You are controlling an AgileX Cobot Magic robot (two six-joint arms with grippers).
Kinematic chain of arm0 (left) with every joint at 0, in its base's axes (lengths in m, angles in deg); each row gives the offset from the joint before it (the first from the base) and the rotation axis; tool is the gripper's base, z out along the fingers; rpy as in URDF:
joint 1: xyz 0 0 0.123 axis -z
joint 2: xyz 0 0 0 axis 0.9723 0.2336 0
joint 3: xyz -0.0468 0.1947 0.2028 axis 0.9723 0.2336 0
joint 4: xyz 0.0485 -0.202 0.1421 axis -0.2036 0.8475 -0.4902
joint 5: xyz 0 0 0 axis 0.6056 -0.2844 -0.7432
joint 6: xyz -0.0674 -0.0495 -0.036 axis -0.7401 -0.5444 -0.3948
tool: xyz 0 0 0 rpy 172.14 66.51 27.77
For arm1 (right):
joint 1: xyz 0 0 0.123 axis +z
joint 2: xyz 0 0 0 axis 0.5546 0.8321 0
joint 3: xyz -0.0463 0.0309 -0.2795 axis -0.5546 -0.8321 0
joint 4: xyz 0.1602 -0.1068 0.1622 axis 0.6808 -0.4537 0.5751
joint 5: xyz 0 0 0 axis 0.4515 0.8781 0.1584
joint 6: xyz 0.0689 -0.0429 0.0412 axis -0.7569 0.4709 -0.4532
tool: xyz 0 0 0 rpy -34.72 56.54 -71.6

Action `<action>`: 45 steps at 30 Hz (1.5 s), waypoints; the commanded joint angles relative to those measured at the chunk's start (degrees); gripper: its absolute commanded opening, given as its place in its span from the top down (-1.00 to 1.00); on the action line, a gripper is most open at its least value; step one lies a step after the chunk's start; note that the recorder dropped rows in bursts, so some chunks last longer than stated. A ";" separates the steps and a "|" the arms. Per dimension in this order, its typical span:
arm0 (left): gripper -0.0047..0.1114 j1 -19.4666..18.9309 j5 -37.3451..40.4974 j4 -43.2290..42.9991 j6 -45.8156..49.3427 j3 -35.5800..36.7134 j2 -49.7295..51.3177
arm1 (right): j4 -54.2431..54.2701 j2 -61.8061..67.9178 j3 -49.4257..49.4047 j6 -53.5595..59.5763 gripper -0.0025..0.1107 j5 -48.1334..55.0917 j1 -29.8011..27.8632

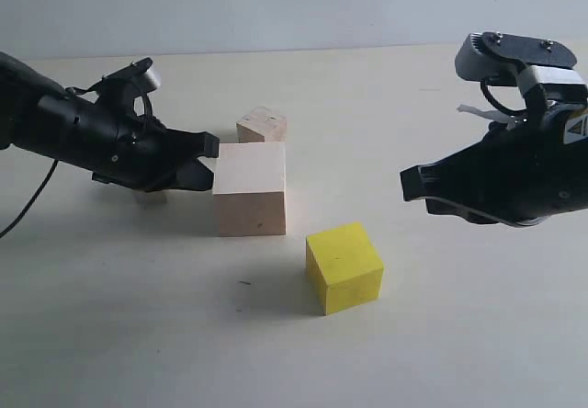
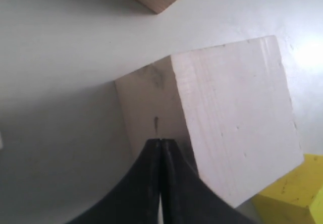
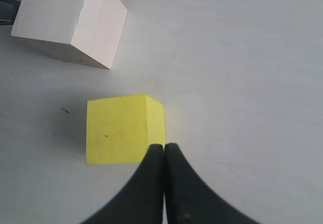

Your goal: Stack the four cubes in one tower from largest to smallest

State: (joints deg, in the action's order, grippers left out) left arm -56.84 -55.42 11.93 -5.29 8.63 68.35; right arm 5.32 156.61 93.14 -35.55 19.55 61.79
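The largest cube (image 1: pixel 249 187) sits mid-table in the exterior view, with the yellow cube (image 1: pixel 344 266) at its 4 o'clock and one small wooden cube (image 1: pixel 262 125) at its 12 o'clock; no tower stands yet. The left gripper (image 2: pixel 160 142), fingers pressed together, points at the big block's side from 9 o'clock, touching or just beside it. The right gripper (image 3: pixel 164 146), likewise closed and empty, hangs over the yellow cube's edge. To lift the yellow cube well, I judge it should spread its fingers wide, square them to the faces, then descend centred.
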 commanded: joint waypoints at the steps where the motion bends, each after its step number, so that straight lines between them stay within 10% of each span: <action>1: 0.92 0.42 0.70 2.40 1.78 -0.35 0.07 | 0.00 -0.03 0.39 0.13 0.96 -0.15 0.25; 45: 0.92 0.42 5.01 15.52 13.59 -1.50 3.56 | -0.01 -0.03 0.39 0.53 0.96 1.09 0.25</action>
State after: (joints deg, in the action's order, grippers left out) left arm -56.84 -50.85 26.65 7.90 7.44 72.01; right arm 5.42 156.61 93.14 -35.55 20.78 61.79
